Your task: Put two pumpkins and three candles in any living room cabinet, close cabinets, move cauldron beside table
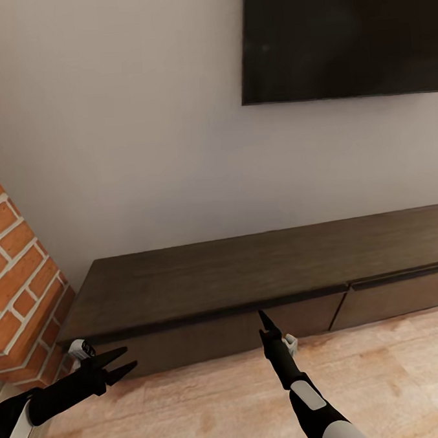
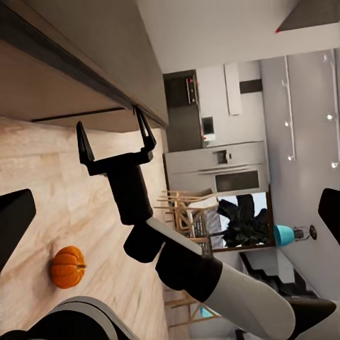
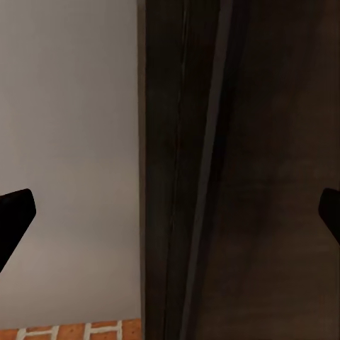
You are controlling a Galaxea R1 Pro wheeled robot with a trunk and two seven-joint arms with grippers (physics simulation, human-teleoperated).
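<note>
Both tools open, empty: right tool (image 1: pixel 262 318) at cabinet (image 1: pixel 248 275) front; left tool (image 1: pixel 124 362) beside.

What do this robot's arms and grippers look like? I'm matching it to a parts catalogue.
Both arms have white shells with black joints. Left gripper and right gripper are matte black, each with two slim pointed fingers on a black wrist. No cables show.

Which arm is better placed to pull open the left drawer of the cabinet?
Probably the right: its open pincer points at the top edge of the cabinet drawer front. The left pincer, also open, hangs lower, near the cabinet's end.
</note>
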